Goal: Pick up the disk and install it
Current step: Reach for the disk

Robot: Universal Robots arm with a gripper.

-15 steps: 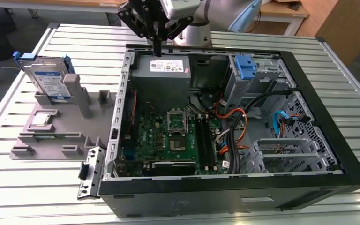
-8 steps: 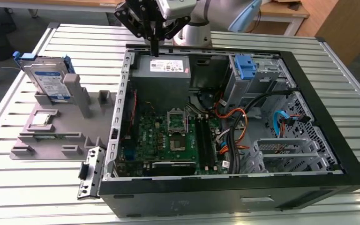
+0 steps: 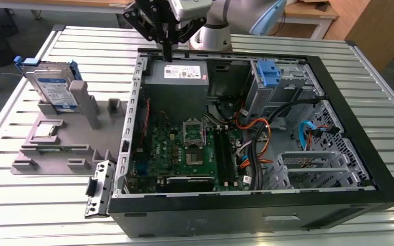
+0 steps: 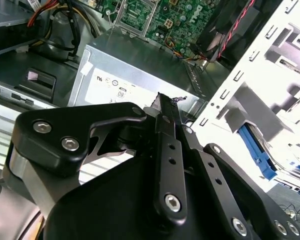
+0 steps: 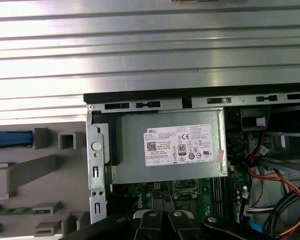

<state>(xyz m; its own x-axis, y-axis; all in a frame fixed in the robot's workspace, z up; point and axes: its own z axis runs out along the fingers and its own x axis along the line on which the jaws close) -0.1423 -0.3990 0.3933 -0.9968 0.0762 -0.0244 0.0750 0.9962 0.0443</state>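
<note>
Black sheet metal is seen nearest in the exterior view, where the front wall of an open computer case [image 3: 252, 210] is laid on a slatted metal table [image 3: 19, 215]. Inside the case a green motherboard [image 3: 183, 148] is exposed, and orange and black cables [image 3: 258, 130] are bundled beside it toward the exterior view's right.

Outside the case, on the exterior view's left, a grey fixture [image 3: 53, 154] is set on the table, and a small square silver chip [image 3: 45, 130] is lodged in one of its recesses. Farther back on that fixture the disk [image 3: 50, 89] is stood upright in a slot, with its white-and-blue label turned toward the camera and its blue carrier framed around it. It is kept well apart from the gripper and is touched only by the fixture.

Deeper in the case a grey power supply [image 3: 176, 77] [image 5: 170, 150] [image 4: 130, 85] is mounted against the far wall, and its white label is shown in both wrist views. An upright blue latch [image 3: 269, 74] is placed farther along that wall toward the exterior view's right.

Just above the far edge of the power supply the gripper [image 3: 168, 55] [image 4: 162, 100] is hung pointing down. Its fingers [image 4: 165, 130] are pressed together and nothing is pinched between them. Behind it the white arm [image 3: 228, 23] is seen at the back of the table.
</note>
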